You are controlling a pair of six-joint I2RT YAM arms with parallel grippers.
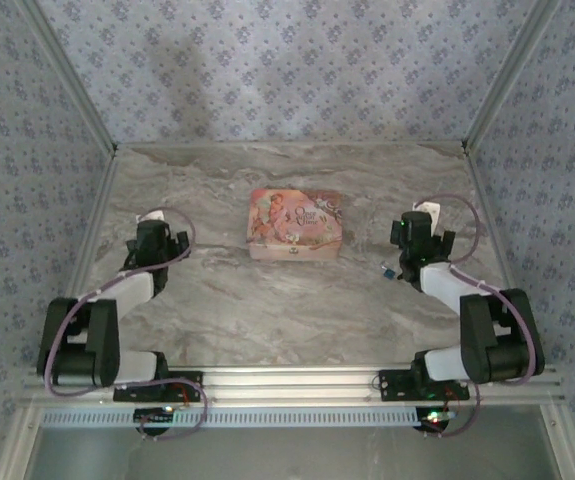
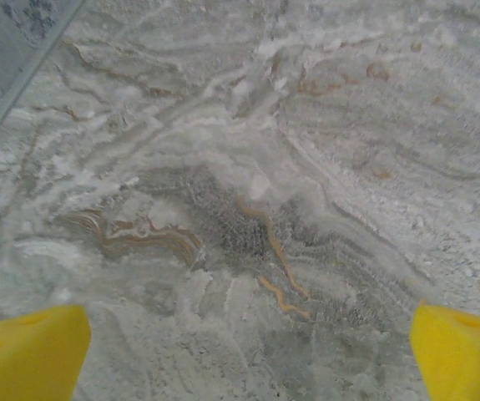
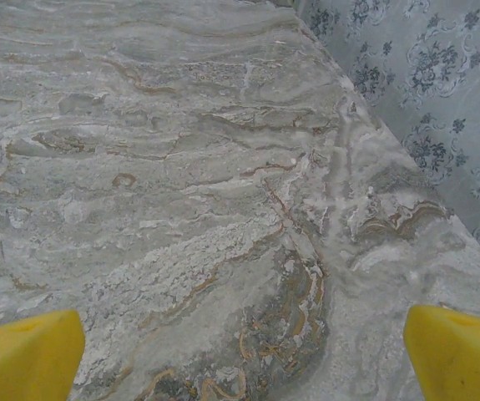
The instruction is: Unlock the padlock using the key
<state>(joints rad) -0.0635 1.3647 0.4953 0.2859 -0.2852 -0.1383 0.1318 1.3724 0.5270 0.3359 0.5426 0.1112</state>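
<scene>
Both wide open: left claw [image 2: 246,351], right claw [image 3: 241,355] | yellow wedge pads [image 2: 31,351] | veined marble table [image 1: 267,300] | blue padlock [image 1: 390,270]

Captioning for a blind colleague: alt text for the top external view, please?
A pink illustrated box sits on a marble table between the left arm and the right arm; a tiny blue padlock lies beside the right one.

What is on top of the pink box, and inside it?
Nothing rests on the pink box. It is shut, so the inside is hidden.
</scene>
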